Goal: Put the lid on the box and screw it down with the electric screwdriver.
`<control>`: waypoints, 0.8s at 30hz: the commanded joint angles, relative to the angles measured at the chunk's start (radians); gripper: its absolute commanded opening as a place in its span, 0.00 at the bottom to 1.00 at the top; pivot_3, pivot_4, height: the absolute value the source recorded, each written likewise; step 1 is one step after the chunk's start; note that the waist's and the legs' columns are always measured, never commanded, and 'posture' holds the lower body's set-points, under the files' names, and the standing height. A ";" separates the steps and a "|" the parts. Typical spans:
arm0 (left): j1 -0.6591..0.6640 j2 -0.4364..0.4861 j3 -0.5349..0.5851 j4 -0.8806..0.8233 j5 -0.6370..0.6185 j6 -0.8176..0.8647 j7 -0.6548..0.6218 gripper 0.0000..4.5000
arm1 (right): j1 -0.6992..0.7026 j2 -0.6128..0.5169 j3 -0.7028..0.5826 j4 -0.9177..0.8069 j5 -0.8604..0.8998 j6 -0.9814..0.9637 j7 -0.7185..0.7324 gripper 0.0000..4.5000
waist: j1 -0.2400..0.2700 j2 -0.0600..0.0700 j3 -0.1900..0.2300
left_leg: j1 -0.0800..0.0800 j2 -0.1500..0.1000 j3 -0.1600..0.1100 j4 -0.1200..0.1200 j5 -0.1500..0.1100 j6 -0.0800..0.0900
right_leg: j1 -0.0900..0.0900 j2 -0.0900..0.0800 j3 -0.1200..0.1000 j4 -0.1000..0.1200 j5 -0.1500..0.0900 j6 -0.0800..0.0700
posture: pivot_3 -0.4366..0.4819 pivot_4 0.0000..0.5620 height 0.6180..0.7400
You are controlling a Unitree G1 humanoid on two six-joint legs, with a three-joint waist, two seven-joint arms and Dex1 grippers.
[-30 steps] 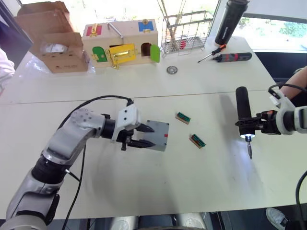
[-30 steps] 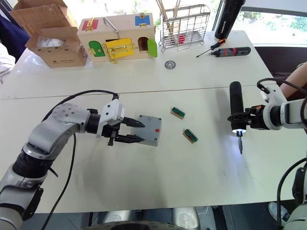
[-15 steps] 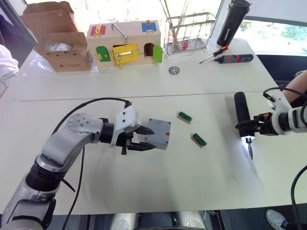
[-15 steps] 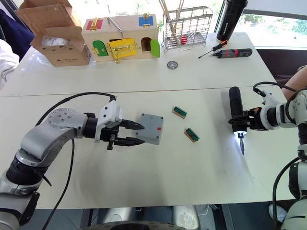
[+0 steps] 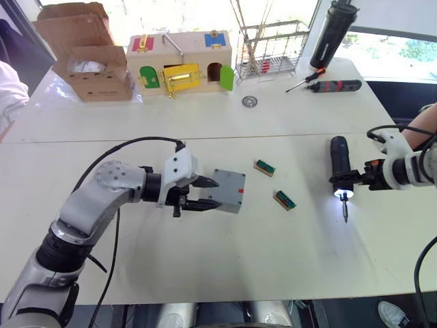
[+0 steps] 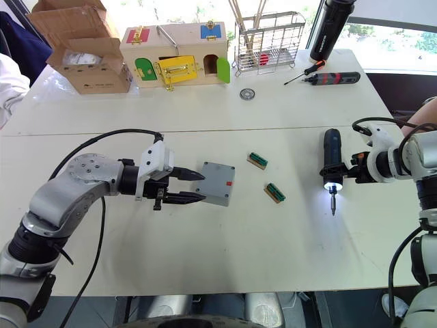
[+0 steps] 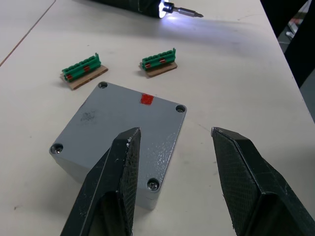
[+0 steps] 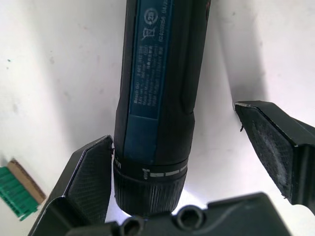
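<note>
The grey box (image 5: 229, 192) sits mid-table with the lid (image 7: 114, 122) on top, a screw head at each corner and a small red mark near one edge. My left gripper (image 5: 215, 194) is open at the box's left side. Its fingertips (image 7: 129, 142) hang over the near edge and grip nothing. The electric screwdriver (image 5: 339, 164) is at the right, low over the table with its tip lit and its bit pointing toward me. My right gripper (image 8: 172, 125) is open around its collar. One finger touches the collar and the other stands apart from it.
Two green terminal blocks (image 5: 264, 167) (image 5: 284, 200) lie between box and screwdriver. At the back stand a cardboard carton (image 5: 85, 55), a wooden latch box (image 5: 181, 65), a wire rack (image 5: 270, 48), a tall black cylinder (image 5: 331, 31), a black-and-red tool (image 5: 334, 85) and a washer (image 5: 249, 101).
The screwdriver has come down to lie lower over the table, and the right arm has moved down slightly. The left gripper stays open by the box.
</note>
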 commanded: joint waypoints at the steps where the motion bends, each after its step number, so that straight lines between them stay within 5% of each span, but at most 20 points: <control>1: -0.007 0.009 0.030 -0.007 -0.007 -0.015 0.003 0.52 | 0.023 -0.010 -0.005 0.018 -0.041 -0.001 -0.006 0.99 | 0.000 0.000 0.000 | 0.000 0.000 0.000 0.000 0.000 0.000 | 0.000 0.000 0.000 0.000 0.000 0.000 | 0.48 0.27 1.00; 12: 0.012 -0.007 0.090 0.044 -0.011 -0.011 0.071 0.52 | 0.032 -0.045 -0.067 -0.124 -0.074 -0.077 -0.007 0.99 | -0.003 0.001 0.000 | -0.001 0.000 0.001 -0.001 0.000 0.000 | -0.004 0.000 0.001 0.002 0.000 0.000 | 0.48 0.27 1.00; 24: 0.083 -0.019 0.190 0.143 -0.050 0.047 0.149 0.52 | 0.163 0.051 -0.365 -0.462 -0.044 -0.121 -0.142 0.99 | -0.004 0.001 0.000 | -0.001 0.000 0.002 0.000 0.000 0.000 | -0.005 0.000 0.002 0.005 0.000 0.000 | 0.48 0.27 1.00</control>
